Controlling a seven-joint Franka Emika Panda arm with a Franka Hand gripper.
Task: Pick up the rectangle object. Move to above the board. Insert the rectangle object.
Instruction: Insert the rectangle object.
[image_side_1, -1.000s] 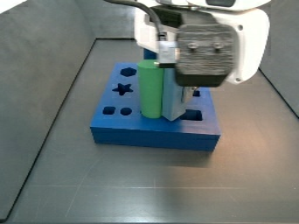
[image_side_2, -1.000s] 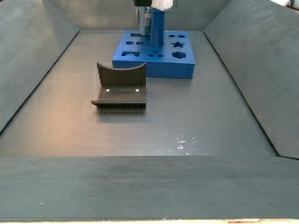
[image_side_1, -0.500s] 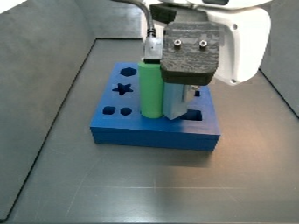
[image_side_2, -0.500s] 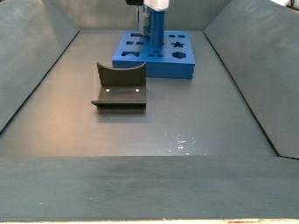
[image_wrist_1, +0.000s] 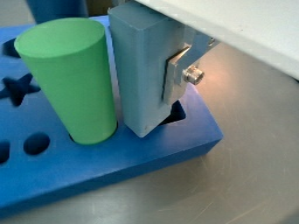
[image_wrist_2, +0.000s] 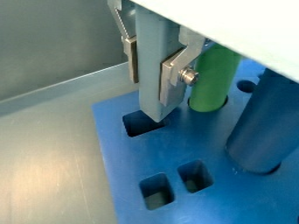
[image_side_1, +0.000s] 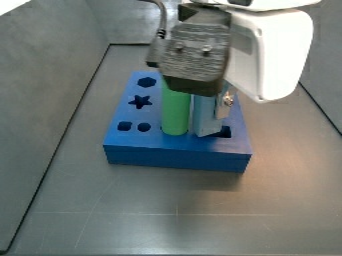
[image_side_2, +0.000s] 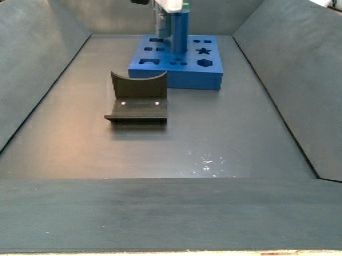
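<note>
End effector: over the board's near corner in a side view, closed onto the rectangle object; silver finger plates press its flat faces.
Rectangle object: pale blue bar, upright, flat-sided, square-edged; about as tall as the green cylinder. In both wrist views its lower end sits at the mouth of a dark rectangular hole; how deep it goes I cannot tell.
Board: thick royal-blue block on the bench; star hole and small holes show on top; a pair of small square holes shows in a wrist view.
Green cylinder: upright in the board, just beside the bar, a narrow gap between them.
Darker blue cylinder: upright in the board, near the green one.
Fixture: dark bracket on the bench, apart from the board.
</note>
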